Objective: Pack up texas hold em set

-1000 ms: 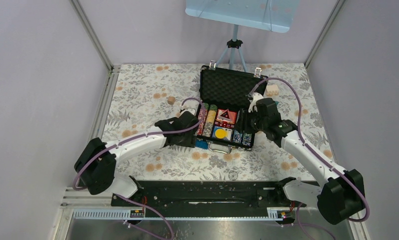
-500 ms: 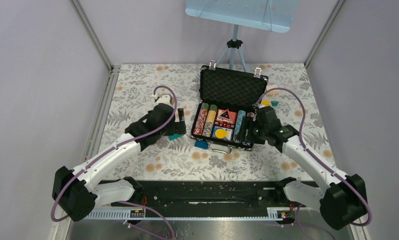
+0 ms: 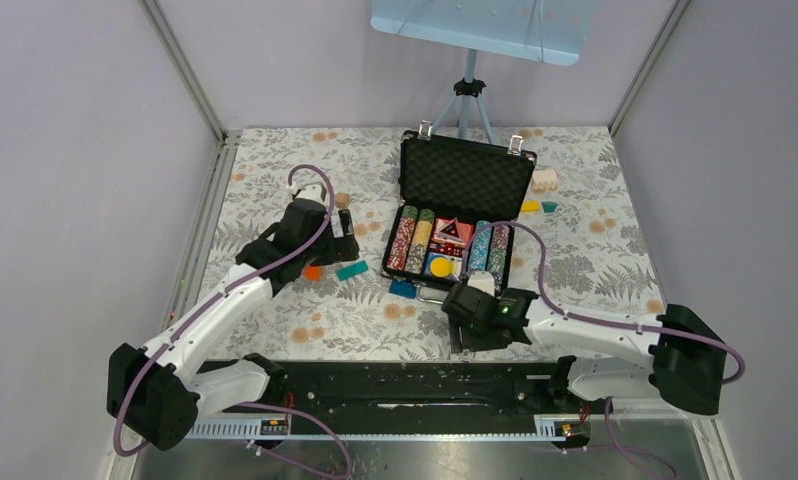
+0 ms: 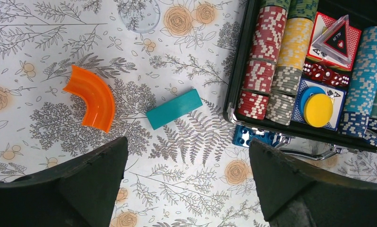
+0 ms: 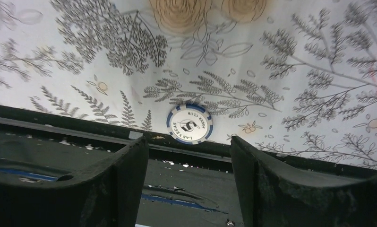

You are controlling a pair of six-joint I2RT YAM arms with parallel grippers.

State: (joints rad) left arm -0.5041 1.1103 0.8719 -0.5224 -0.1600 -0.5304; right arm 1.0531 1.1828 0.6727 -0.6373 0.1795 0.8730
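The right gripper (image 5: 189,144) has swung from the case (image 3: 465,180) down to 6 o'clock and now hangs, jaws apart, over a lone chip (image 5: 190,123) at the near edge of the flowery cloth (image 5: 271,71). I think that chip gets packed next. The left gripper (image 4: 186,144) has backed off to 9 o'clock, spread wide and empty. The case sits lid up at 12 o'clock, grey walls (image 3: 75,150) around.

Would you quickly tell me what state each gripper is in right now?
Left gripper: open, holding nothing.
Right gripper: open and empty, with a chip lying on the table just ahead of it.
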